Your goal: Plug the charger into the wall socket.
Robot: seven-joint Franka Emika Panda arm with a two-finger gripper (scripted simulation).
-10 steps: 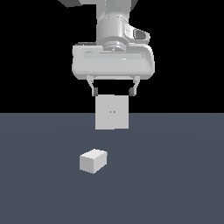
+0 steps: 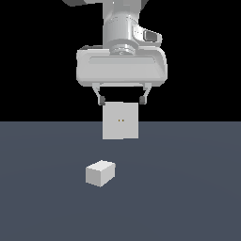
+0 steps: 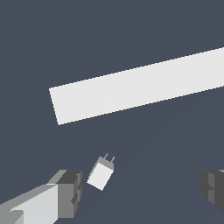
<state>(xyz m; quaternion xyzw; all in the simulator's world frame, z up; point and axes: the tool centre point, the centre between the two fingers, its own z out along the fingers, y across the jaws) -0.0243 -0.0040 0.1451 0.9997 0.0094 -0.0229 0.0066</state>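
- The arm has moved slightly since half a second ago.
- Jaws [image 2: 121, 100] are hanging wide open, holding nothing, above the socket [image 2: 120, 121].
- Charger [image 2: 100, 172] is lying free on the tabletop [image 2: 188, 188], well apart, open room around.

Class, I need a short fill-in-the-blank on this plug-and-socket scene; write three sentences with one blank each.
1. The gripper holds ____; its fingers are apart.
2. The charger rests on the ____.
3. The wall socket has ____ tiny yellowish dots at its centre.

Missing words: nothing; floor; two
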